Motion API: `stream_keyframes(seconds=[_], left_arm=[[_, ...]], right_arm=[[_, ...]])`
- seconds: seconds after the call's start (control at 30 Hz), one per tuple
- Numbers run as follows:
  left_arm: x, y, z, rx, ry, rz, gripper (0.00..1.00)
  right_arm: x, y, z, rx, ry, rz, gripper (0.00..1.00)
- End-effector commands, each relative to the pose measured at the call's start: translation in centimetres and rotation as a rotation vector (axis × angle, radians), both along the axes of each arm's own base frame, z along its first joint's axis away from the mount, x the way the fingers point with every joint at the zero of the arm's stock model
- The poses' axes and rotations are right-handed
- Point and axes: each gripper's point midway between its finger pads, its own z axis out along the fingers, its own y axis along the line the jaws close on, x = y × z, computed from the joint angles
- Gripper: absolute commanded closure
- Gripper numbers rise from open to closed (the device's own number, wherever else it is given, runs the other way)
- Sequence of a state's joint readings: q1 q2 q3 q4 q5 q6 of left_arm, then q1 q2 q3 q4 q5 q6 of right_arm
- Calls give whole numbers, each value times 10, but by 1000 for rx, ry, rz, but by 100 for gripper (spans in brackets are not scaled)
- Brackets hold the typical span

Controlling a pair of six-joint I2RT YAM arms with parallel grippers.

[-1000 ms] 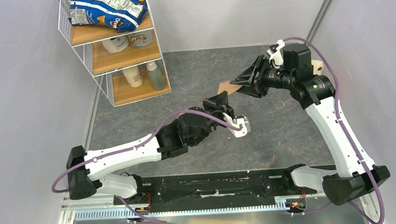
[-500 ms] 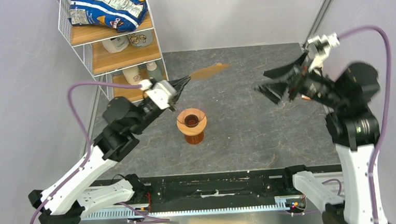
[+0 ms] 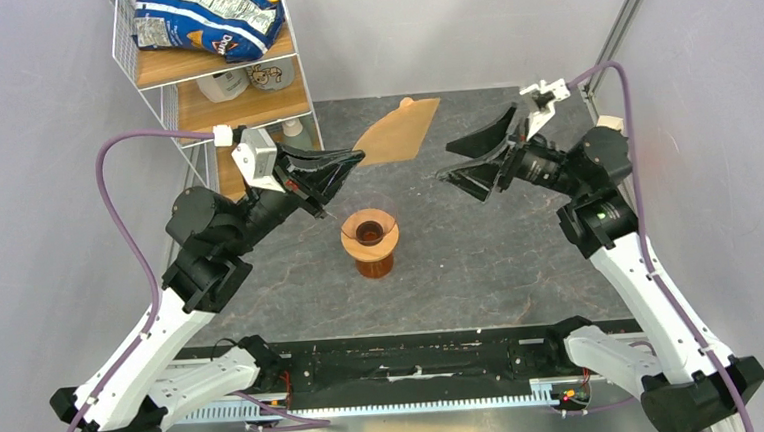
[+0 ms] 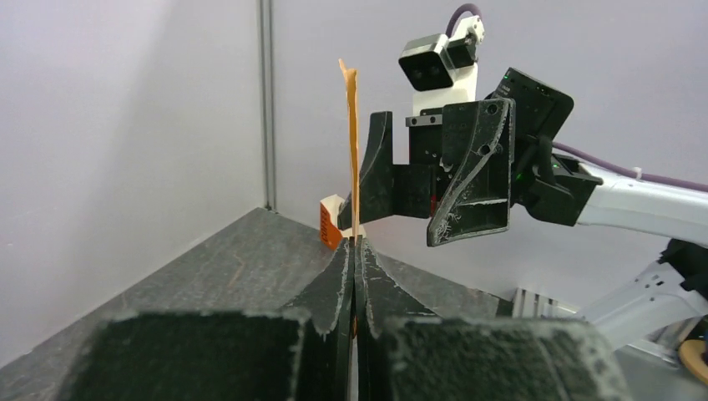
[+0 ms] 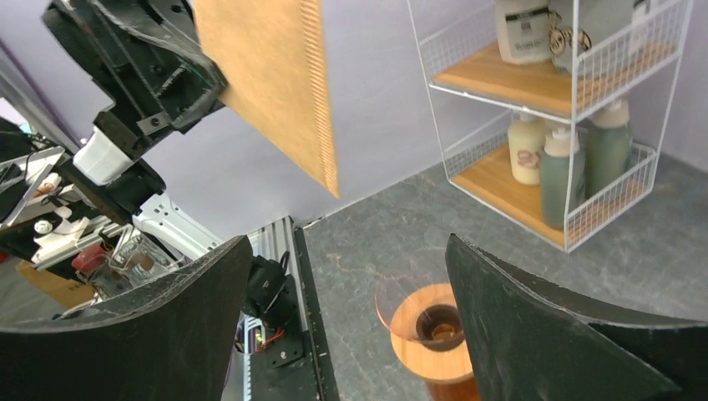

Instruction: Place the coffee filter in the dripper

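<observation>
Thin tan-brown, fan-shaped paper coffee filter (image 3: 393,133) is up in the air, not yet in the round light-wood ring dripper (image 3: 369,230).
Left gripper (image 3: 355,160) pinches a corner of the filter's wide rim, jaws pressed together. Right gripper (image 3: 447,163) faces it, spread wide and holding nothing. Filter hangs between them, above and behind the dripper, which sits on the amber-orange glass vessel (image 3: 373,267). My read: open it into a cone first, then lower it point-down over the dark centre hole, with a light grip because paper creases. Filter is flat, with a crimped seam along one edge.
</observation>
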State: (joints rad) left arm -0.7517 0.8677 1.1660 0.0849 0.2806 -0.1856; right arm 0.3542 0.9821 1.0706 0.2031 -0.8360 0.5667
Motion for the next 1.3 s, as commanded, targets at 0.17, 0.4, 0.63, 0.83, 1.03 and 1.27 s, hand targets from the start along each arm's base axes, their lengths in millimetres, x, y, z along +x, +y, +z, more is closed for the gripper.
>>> stream_keyframes(seconds=[0.17,0.4,0.63,0.83,1.03,1.27], left_arm=[[-19,-6,12,-63,30,-122,98],[-20,-8,7,-50,28,-136,98],[-31,-10,-41,117,49,-178,55],[-57,24,-95,434,-14,-190,18],[-92,46,-116,634,-251,-284,14],[-99,24,-111,629,-293,-449,14]], right_arm=[[-26,21,51,34,-263,125,16],[-36,36,50,7,-322,219,59],[-42,31,35,-96,-493,205,100],[-65,8,-22,-349,-786,223,100],[-95,-9,-79,-516,-1033,359,100],[-112,-4,-122,-624,-1079,554,100]])
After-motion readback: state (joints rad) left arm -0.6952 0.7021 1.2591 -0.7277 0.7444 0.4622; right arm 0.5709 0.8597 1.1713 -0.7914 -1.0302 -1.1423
